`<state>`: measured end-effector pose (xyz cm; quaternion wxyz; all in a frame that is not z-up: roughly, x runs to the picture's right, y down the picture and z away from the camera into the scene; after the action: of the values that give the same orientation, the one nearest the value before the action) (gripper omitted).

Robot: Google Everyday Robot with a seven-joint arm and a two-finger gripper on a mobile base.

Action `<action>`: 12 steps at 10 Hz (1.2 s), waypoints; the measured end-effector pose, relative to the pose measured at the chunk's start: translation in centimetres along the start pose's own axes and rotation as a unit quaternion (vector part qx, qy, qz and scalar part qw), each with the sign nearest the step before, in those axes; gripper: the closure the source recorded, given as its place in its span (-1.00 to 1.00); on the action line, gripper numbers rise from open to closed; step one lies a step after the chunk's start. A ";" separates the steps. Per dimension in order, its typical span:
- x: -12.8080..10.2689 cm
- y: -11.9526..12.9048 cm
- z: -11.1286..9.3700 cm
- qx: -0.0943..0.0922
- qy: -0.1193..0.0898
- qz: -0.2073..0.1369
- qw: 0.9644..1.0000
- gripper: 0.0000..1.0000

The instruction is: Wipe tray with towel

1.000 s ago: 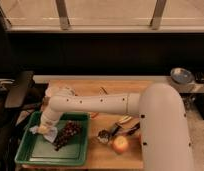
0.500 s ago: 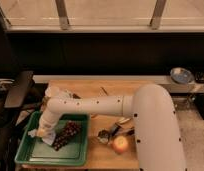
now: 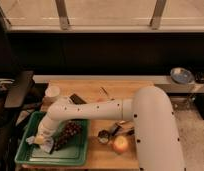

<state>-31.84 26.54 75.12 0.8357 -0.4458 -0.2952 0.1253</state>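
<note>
The green tray (image 3: 77, 155) lies at the table's front left corner. Inside it, near the left wall, the pale towel (image 3: 35, 141) is bunched up against the tray floor. My gripper (image 3: 42, 134) reaches down into the tray from the right and is shut on the towel, pressing it down. A dark bunch of grapes (image 3: 68, 134) lies in the tray just right of the gripper. The white arm hides part of the tray's far rim.
A white cup (image 3: 53, 91) stands behind the tray, with a dark flat object (image 3: 77, 99) beside it. A small metal cup (image 3: 103, 136) and an apple (image 3: 120, 144) sit right of the tray. A blue bowl (image 3: 181, 75) rests on the far right ledge.
The gripper has dragged the towel across the tray floor toward the front left. The grapes have stayed where they were.
</note>
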 end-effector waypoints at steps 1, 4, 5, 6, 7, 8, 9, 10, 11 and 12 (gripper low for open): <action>0.7 0.3 -0.3 0.002 0.001 0.010 1.000 1.00; 3.5 -0.5 -1.7 0.017 0.007 0.046 0.999 1.00; 3.6 -1.5 -2.0 0.022 0.008 0.051 0.998 1.00; 3.6 -3.1 -2.5 0.028 0.011 0.051 0.998 1.00; 3.3 -4.2 -2.7 0.031 0.012 0.049 0.998 1.00; 2.6 -5.5 -2.8 0.034 0.012 0.042 0.998 1.00; 1.7 -6.1 -2.4 0.033 0.010 0.033 0.999 1.00; 0.6 -6.4 -1.6 0.029 0.008 0.024 0.999 1.00; -0.1 -6.2 -0.7 0.021 0.006 0.017 1.000 1.00; -0.7 -5.5 0.7 0.008 0.002 0.010 1.000 1.00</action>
<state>-33.11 23.56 79.64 0.8385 -0.4422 -0.2881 0.1356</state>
